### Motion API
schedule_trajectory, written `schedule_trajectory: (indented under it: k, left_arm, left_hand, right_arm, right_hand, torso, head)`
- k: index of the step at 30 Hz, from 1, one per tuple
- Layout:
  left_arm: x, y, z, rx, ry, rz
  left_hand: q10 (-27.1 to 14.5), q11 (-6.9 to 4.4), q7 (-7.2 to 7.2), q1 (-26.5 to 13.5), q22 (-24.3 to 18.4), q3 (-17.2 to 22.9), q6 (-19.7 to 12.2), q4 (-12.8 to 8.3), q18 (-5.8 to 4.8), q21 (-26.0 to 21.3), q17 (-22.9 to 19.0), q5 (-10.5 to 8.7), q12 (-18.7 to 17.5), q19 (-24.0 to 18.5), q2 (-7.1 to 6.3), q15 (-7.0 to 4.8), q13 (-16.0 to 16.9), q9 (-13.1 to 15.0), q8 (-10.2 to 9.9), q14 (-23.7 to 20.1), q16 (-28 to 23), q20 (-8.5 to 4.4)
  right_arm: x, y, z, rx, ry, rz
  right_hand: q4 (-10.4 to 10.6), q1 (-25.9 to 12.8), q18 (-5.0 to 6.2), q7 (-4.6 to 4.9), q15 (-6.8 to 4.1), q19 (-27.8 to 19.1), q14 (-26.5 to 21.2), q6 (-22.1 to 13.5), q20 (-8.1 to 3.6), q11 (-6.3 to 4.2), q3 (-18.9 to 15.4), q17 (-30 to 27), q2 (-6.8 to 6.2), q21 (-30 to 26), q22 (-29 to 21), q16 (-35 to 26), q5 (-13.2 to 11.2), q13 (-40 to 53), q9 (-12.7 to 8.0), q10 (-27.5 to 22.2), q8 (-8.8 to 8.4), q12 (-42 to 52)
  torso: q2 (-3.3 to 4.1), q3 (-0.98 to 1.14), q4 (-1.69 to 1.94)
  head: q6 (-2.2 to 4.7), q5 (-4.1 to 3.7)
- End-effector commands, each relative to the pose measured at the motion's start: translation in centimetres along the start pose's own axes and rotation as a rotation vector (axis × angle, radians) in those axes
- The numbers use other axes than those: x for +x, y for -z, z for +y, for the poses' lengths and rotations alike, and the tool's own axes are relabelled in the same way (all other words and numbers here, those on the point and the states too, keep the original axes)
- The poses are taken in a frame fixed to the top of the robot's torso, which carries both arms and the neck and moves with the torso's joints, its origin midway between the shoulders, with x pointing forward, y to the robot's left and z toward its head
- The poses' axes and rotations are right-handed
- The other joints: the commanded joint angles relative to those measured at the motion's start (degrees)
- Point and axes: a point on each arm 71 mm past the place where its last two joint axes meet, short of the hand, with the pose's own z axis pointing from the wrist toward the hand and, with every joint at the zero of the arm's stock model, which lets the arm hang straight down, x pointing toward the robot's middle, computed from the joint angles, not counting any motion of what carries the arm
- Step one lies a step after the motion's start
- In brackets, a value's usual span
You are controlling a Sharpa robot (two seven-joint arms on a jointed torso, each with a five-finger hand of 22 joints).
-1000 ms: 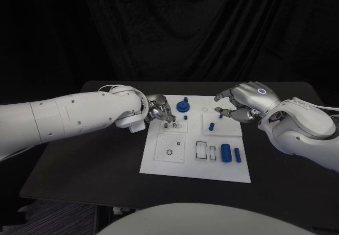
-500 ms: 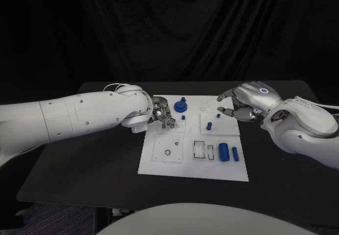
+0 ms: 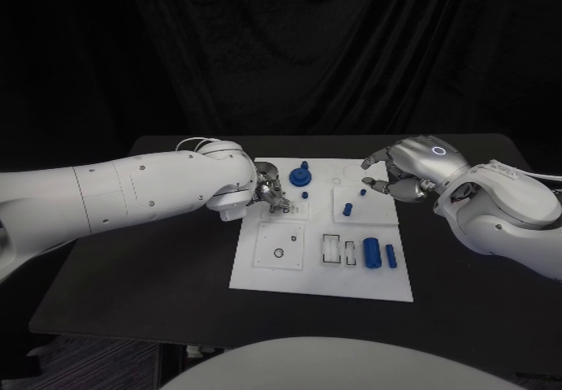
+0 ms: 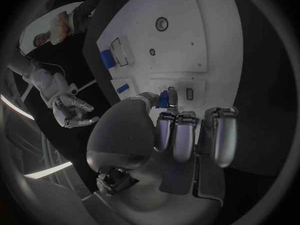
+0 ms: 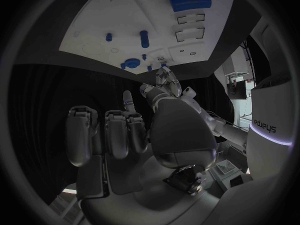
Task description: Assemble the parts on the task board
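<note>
The white task board (image 3: 264, 272) lies mid-table. My left hand (image 3: 268, 192) hovers over its far-left corner and pinches a small blue part (image 4: 165, 99) between thumb and finger, just above two narrow slots (image 4: 190, 93). My right hand (image 3: 402, 173) hangs over the far-right corner with fingers loosely curled and apart, holding nothing. A small blue peg (image 3: 363, 193) stands just below its fingertips. On the board I also see a blue knob (image 3: 302, 175), a short peg (image 3: 305, 195), a taller peg (image 3: 349, 210), a thick cylinder (image 3: 373, 253) and a thin bar (image 3: 390, 257).
Rectangular recesses (image 3: 335, 249) and a round hole (image 3: 278, 252) sit in the board's near half. Black table (image 3: 153, 276) extends around the board on all sides. A dark curtain hangs behind the table.
My left hand has crept slightly right, closer over the slots, still pinching its part. The right hand has drawn back a little from the small peg.
</note>
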Motion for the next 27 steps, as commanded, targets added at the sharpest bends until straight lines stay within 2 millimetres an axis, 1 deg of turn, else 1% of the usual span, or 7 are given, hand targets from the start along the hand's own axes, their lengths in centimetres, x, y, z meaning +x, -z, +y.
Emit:
schedule_trajectory:
  k: [1,3,7,11,14,18,27]
  left_arm:
    - [0.0,-0.1,-0.1,-0.023,-0.018,0.018]
    - [0.0,-0.2,-0.1,-0.023,-0.020,0.019]
    - [-0.1,-0.4,-0.2,-0.020,-0.020,0.018]
    - [-0.1,-0.6,-0.4,-0.012,-0.018,0.014]
    - [-0.2,-0.8,-0.5,-0.006,-0.019,0.015]
    - [-0.2,-0.9,-0.5,-0.001,-0.021,0.019]
    - [-0.1,-1.2,-0.5,0.012,-0.013,0.013]
  left_hand:
    - [3.32,-0.30,-0.71,0.03,11.63,9.81,0.42,-9.72,0.66,-0.11,15.09,-0.22,0.15,2.09,0.80,-0.40,11.74,-0.07,-0.10,6.06,0.15,-0.37]
    - [3.32,-0.30,-0.70,-0.01,11.61,9.87,0.43,-9.77,0.67,-0.16,15.09,-0.39,0.16,2.07,0.82,-0.39,11.74,-0.10,-0.16,6.06,0.15,-0.37]
    - [3.31,-0.29,-0.69,-0.02,11.57,9.92,0.42,-9.81,0.69,-0.23,15.09,-0.48,0.14,2.04,0.85,-0.39,11.73,-0.12,-0.20,6.06,0.15,-0.37]
    - [3.30,-0.29,-0.68,-0.03,11.58,9.97,0.39,-9.85,0.68,-0.22,15.09,-0.58,0.12,2.05,0.88,-0.39,11.71,-0.14,-0.25,6.06,0.15,-0.36]
    - [3.30,-0.27,-0.66,-0.05,11.57,10.03,0.35,-9.90,0.69,-0.26,15.09,-0.70,0.13,2.04,0.91,-0.38,11.72,-0.17,-0.32,6.06,0.15,-0.36]
    - [3.20,-0.17,-0.55,-0.23,11.51,10.28,0.22,-10.10,0.72,-0.43,15.09,-1.65,0.00,1.98,1.13,-0.31,11.62,-0.27,-0.61,6.06,0.15,-0.32]
    - [3.09,-0.10,-0.48,-0.31,11.43,10.43,0.09,-10.25,0.77,-0.64,15.09,-2.24,-0.16,1.89,1.26,-0.25,11.51,-0.33,-0.79,6.06,0.15,-0.27]
  right_arm:
    - [-0.1,0.0,-0.2,0.016,0.008,-0.001]
    - [-0.1,-0.1,-0.2,0.014,0.008,-0.002]
    - [-0.1,-0.2,-0.1,0.011,0.008,-0.003]
    - [0.0,-0.2,0.0,0.008,0.007,-0.005]
    - [0.0,-0.3,0.0,0.007,0.008,-0.005]
    - [0.0,-0.3,0.0,0.009,0.005,-0.013]
    - [0.0,-0.3,0.0,0.011,0.004,-0.017]
  right_hand:
    - [-0.02,0.44,0.29,-0.05,-0.44,2.51,4.51,0.45,-0.38,-0.36,0.37,8.25,0.33,-0.12,12.87,-0.20,0.14,13.93,-0.05,4.90,-0.09,-0.25]
    - [0.00,0.46,0.29,-0.06,-0.44,2.51,4.53,0.51,-0.38,-0.37,0.40,8.33,0.36,-0.12,12.87,-0.16,0.20,13.83,-0.05,4.82,-0.07,-0.34]
    - [0.02,0.56,0.29,-0.07,-0.46,2.52,4.54,0.61,-0.40,-0.38,0.53,8.36,0.44,-0.10,12.88,-0.14,0.41,13.77,-0.08,4.76,-0.06,-0.40]
    - [0.02,0.62,0.26,-0.08,-0.47,2.57,4.55,0.67,-0.41,-0.39,0.61,8.42,0.51,-0.02,12.91,-0.10,0.51,13.58,-0.09,4.59,-0.05,-0.59]
    - [0.02,0.67,0.25,-0.08,-0.48,2.60,4.57,0.72,-0.42,-0.40,0.68,8.46,0.55,0.03,12.93,-0.08,0.58,13.35,-0.10,4.38,-0.05,-0.81]
    - [0.02,0.77,0.25,-0.09,-0.49,2.61,4.56,0.79,-0.43,-0.42,0.81,8.43,0.64,0.03,12.93,-0.10,0.68,13.07,-0.11,4.13,-0.04,-1.07]
    - [-0.02,0.92,0.21,-0.10,-0.52,2.69,4.60,0.90,-0.45,-0.43,0.96,8.56,0.72,0.18,12.98,-0.03,0.78,12.98,-0.13,4.06,-0.03,-1.17]
  torso:
    - [0.00,0.00,-0.03]
    - [0.01,-0.05,-0.01]
    - [0.00,-0.01,-0.12]
    - [-0.01,-0.07,-0.07]
    - [-0.03,-0.06,-0.07]
    - [0.00,-0.06,-0.03]
    - [0.01,-0.12,-0.02]
  head:
    - [0.01,-0.05]
    - [0.01,-0.14]
    - [0.01,-0.05]
    - [0.01,-0.20]
    - [0.01,-0.21]
    - [0.01,-0.17]
    - [0.01,-0.25]
